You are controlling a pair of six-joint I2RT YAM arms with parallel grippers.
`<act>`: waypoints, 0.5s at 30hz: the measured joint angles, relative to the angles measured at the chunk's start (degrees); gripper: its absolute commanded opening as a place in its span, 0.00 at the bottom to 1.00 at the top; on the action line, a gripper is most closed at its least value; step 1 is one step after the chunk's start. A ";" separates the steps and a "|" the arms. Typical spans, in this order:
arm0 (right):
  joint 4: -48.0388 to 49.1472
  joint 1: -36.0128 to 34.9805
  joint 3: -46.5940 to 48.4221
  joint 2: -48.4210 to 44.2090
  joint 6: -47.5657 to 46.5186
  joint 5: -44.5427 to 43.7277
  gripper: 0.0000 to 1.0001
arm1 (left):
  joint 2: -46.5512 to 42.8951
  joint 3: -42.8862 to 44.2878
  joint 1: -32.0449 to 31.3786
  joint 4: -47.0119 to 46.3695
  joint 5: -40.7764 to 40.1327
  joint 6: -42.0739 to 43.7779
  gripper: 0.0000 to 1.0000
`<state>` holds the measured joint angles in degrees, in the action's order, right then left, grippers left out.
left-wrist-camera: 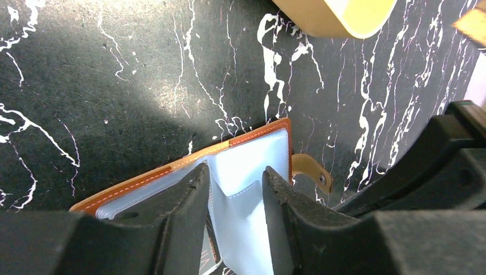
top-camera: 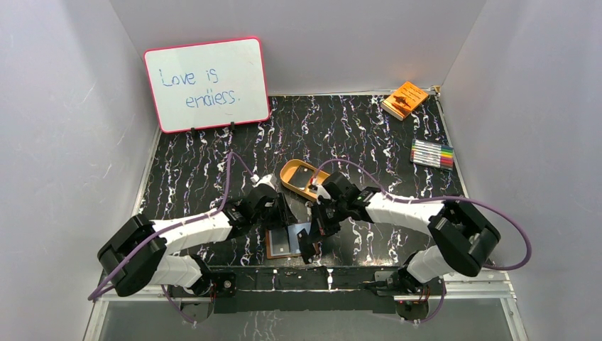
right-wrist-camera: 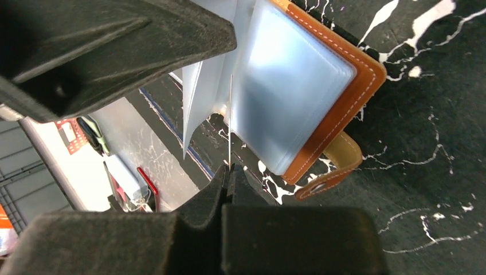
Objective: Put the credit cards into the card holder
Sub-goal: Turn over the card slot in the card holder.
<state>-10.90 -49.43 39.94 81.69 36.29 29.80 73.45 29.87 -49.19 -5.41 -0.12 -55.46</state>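
Card holder [top-camera: 281,245] open at near edge of table [top-camera: 383,163]; right gripper [right-wrist-camera: 229,170] pinching a black card, left gripper [left-wrist-camera: 236,175] released astride sleeves [left-wrist-camera: 246,166]; best hold leaf lifted, pocket mouth wide.

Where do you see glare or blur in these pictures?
Top external: evenly lit and sharp, the whiteboard writing legible. Left wrist: a soft bright patch on the table, and the tray is blurred at the top edge. Right wrist: glare whitens the sleeves of the card holder.
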 measured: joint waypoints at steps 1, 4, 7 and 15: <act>0.39 -0.13 0.04 0.79 -0.02 0.28 0.00 | 0.00 0.11 0.00 0.13 0.00 0.09 0.43; 1.20 -0.55 0.15 1.97 0.04 0.90 0.00 | -0.07 1.22 0.00 1.46 -0.02 0.66 0.49; 2.05 -0.94 1.03 2.34 0.24 1.29 0.00 | -0.17 2.93 0.00 3.61 -0.13 1.51 0.55; 4.50 -2.47 3.96 3.96 1.09 1.51 0.00 | -3.30 8.63 0.02 13.88 -3.39 4.00 0.62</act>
<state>-6.39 -51.90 43.90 85.65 37.39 31.31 70.15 38.50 -49.17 8.47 -3.51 -51.46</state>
